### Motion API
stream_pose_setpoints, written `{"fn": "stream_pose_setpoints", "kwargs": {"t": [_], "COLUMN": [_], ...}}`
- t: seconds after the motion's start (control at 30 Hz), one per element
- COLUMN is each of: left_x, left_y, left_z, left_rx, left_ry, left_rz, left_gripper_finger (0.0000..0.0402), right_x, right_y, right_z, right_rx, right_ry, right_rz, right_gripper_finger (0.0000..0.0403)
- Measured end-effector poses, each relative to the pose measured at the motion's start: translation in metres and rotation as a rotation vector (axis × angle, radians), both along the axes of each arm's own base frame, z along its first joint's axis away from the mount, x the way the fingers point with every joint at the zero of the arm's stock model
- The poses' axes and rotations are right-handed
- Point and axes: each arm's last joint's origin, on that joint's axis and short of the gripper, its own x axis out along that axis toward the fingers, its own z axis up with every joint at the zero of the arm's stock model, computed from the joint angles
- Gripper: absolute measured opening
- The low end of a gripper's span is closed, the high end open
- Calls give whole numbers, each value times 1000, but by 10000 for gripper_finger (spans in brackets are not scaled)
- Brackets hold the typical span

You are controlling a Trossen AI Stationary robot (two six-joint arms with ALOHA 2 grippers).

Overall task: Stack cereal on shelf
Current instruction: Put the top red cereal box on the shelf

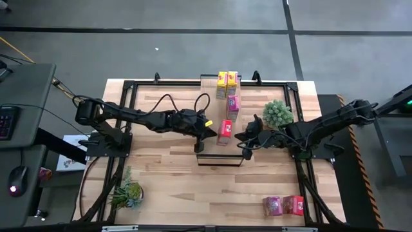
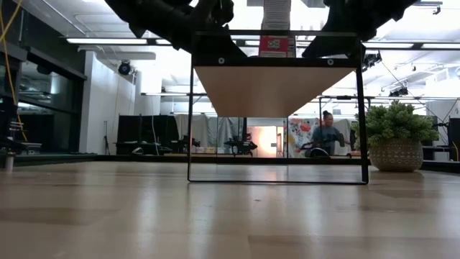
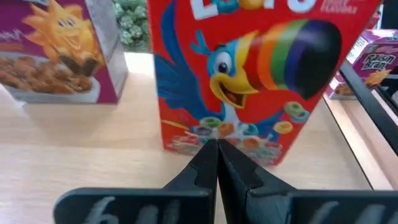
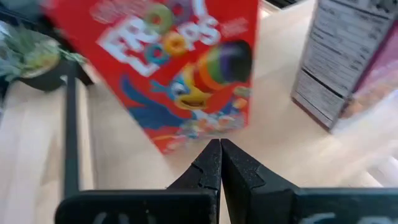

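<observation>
The shelf (image 1: 220, 154) is a light-wood plank in a thin black frame, standing mid-table. On it stand two yellow cereal boxes (image 1: 226, 80), a magenta box (image 1: 232, 107) and a red box (image 1: 225, 129). The red box fills the left wrist view (image 3: 242, 74) and the right wrist view (image 4: 180, 68), and shows atop the plank in the low view (image 2: 276, 44). My left gripper (image 1: 210, 132) (image 3: 217, 146) is shut, just left of the red box. My right gripper (image 1: 238, 136) (image 4: 219, 144) is shut, just right of it. One more magenta box (image 1: 272, 206) and red box (image 1: 294, 205) lie on the table's near right. My left gripper points slanting down at the lower part of the red box's front face (image 3: 217, 134) from the table's left; whether its shut tips touch the box I cannot tell. My right gripper points at the box's bottom edge (image 4: 205, 127) from the right; whether it touches I cannot tell.
A potted plant (image 1: 278, 113) (image 2: 393, 144) stands right of the shelf, beside my right arm. Another plant (image 1: 127, 192) sits near the table's near left corner. The magenta box (image 3: 62, 50) (image 4: 348, 62) stands close behind the red one. A person (image 2: 327, 133) is far off in the room.
</observation>
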Motion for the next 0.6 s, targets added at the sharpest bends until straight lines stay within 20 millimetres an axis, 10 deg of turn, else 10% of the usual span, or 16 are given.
{"fn": "stream_pose_setpoints", "kwargs": {"t": [0.6], "left_x": [2], "left_y": [-8], "left_z": [3], "left_rx": [-24], "left_ry": [-34], "left_rz": [-14], "left_gripper_finger": [0], "right_x": [0], "right_y": [-13], "right_z": [-3], "right_rx": [-7], "right_ry": [40], "right_rz": [-50], "right_gripper_finger": [0]}}
